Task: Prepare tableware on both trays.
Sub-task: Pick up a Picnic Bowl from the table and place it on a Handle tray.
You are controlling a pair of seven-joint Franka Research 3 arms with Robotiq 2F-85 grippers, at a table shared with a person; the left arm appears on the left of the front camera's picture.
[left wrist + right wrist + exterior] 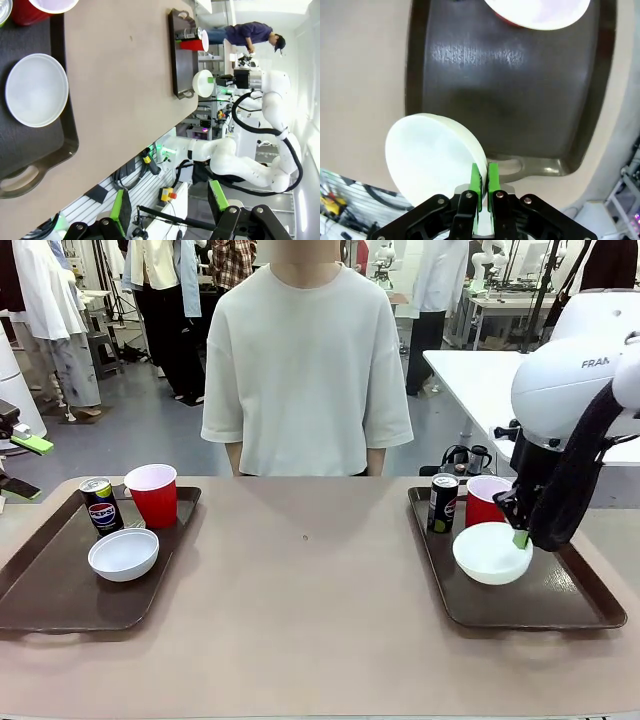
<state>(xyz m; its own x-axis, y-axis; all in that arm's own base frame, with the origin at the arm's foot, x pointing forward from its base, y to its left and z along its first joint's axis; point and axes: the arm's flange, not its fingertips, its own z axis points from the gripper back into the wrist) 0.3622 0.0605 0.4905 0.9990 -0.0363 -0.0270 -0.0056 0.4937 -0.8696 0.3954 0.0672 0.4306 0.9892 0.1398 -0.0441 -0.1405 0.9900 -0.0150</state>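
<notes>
The right gripper (484,182) pinches the rim of a white bowl (491,552) over the right tray (570,605), beside its can (442,502) and red cup (484,500). The left gripper (170,207) hangs with jaws apart near the left tray (55,590).

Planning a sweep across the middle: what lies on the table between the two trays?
In the front view the tabletop between the left tray and the right tray is bare, apart from a tiny dark speck.
</notes>
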